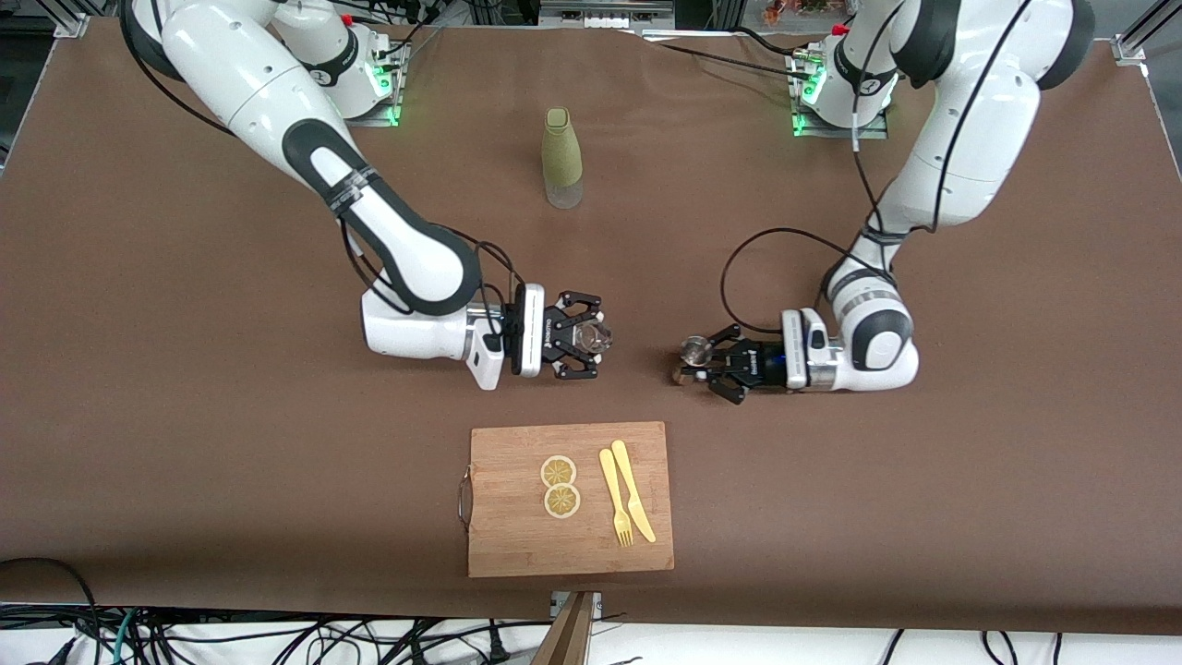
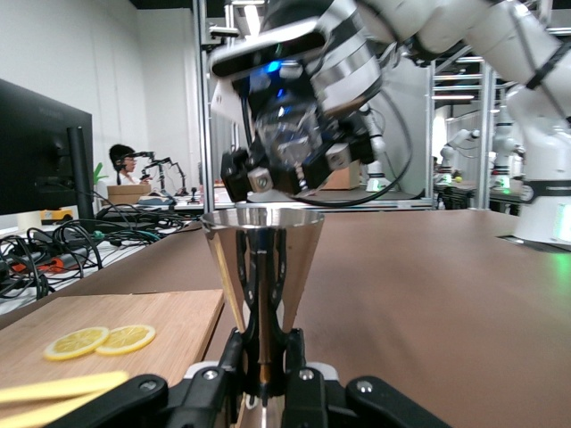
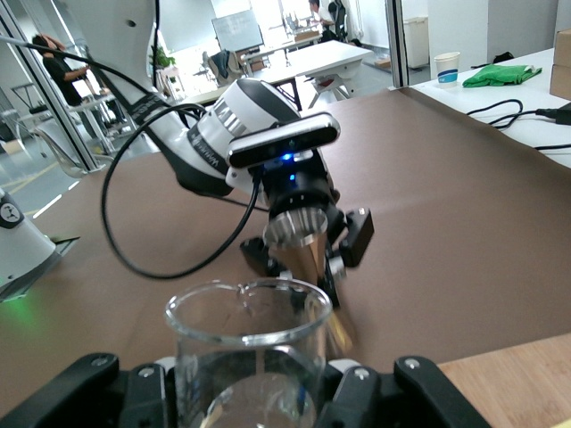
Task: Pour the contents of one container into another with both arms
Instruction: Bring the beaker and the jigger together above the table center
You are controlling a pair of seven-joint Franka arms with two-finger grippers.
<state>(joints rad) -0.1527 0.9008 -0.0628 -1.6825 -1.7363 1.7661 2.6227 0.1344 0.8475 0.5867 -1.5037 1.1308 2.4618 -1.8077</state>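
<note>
The right gripper (image 1: 584,340) grips a clear glass beaker (image 1: 592,338), held higher than the metal jigger (image 1: 694,351) facing it. Between the arms, a green bottle (image 1: 561,157) stands near the bases, and a cutting board (image 1: 569,545) with two lemon slices (image 1: 560,485), a fork (image 1: 616,499) and a knife (image 1: 633,489) lies nearer the camera. The left gripper (image 1: 706,362) clamps the jigger at its narrow waist, upright above the brown table (image 1: 185,416), mouth just short of the beaker.

We see a brown cloth-covered table (image 1: 185,388) bearing a rectangular wooden cutting board (image 1: 517,540) and an upright olive-green sleeved bottle (image 1: 561,157).
</note>
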